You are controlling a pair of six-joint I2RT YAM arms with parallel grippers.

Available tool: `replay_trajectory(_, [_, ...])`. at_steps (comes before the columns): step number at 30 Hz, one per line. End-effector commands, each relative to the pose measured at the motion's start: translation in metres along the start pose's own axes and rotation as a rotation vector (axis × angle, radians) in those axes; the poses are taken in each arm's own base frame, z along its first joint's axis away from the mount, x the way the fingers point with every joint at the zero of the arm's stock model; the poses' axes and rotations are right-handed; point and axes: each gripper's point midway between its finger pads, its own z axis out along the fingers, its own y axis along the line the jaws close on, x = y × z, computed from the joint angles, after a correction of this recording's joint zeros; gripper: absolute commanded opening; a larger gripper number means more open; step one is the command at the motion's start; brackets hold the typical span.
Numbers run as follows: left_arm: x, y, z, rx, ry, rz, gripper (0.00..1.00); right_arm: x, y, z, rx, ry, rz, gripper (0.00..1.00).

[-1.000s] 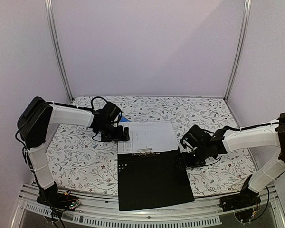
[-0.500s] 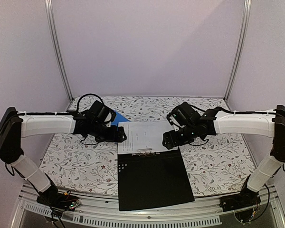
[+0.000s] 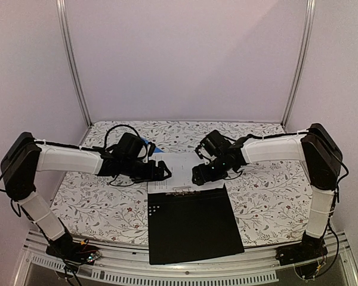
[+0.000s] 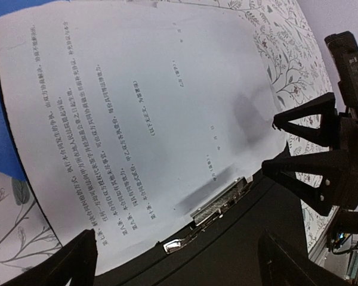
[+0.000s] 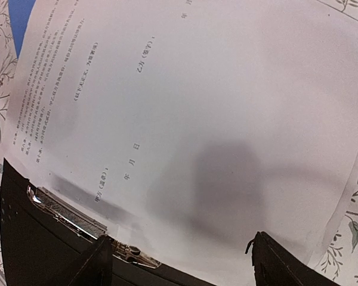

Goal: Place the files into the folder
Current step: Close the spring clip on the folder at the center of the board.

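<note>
The folder (image 3: pixel 191 223) lies open at the table's near middle, black inside up, with its metal clip (image 3: pixel 182 190) at the far end. The files (image 3: pixel 182 168) show as one white printed page lying beyond the clip, its near edge at the clip (image 4: pixel 218 205). My left gripper (image 3: pixel 161 171) hovers open at the page's left edge, and its fingers (image 4: pixel 71 262) frame the page (image 4: pixel 137 107) and the black board (image 4: pixel 238 250). My right gripper (image 3: pixel 198 174) hovers open over the page's right part (image 5: pixel 197 107), near the clip (image 5: pixel 65 214). Neither holds anything.
A blue surface (image 3: pixel 150 146) pokes out from under the page's far left corner (image 4: pixel 0 119). Floral tablecloth (image 3: pixel 268 190) covers the table on both sides. Metal posts and lilac walls close the back; a metal rail (image 3: pixel 167 268) runs along the near edge.
My right arm has swung in from the folder's right side to above the page. My left gripper has edged right to the page's left edge. Page and folder have not moved.
</note>
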Motion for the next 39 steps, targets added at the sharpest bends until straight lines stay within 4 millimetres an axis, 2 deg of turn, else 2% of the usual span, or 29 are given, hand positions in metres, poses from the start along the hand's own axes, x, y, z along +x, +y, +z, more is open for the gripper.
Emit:
replay_trajectory(1, [-0.001,-0.006,0.011,0.035,0.002,-0.008,0.93,-0.009,-0.004,0.010,-0.050,-0.003,0.019,0.80])
replay_trajectory(8, [0.001,-0.015,0.013,0.063,0.018,-0.003,0.94,0.003,-0.013,0.027,-0.054,0.041,0.038,0.80])
replay_trajectory(12, [0.008,-0.022,0.012,0.081,0.034,-0.007,0.93,0.009,-0.018,0.033,-0.047,0.057,0.047,0.80])
replay_trajectory(24, [0.034,-0.044,0.014,0.135,0.104,-0.013,0.90,0.014,-0.021,0.033,-0.036,0.063,0.056,0.80])
replay_trajectory(39, [0.055,-0.031,0.023,0.080,0.180,-0.043,0.91,0.015,-0.022,0.033,-0.036,0.065,0.055,0.80])
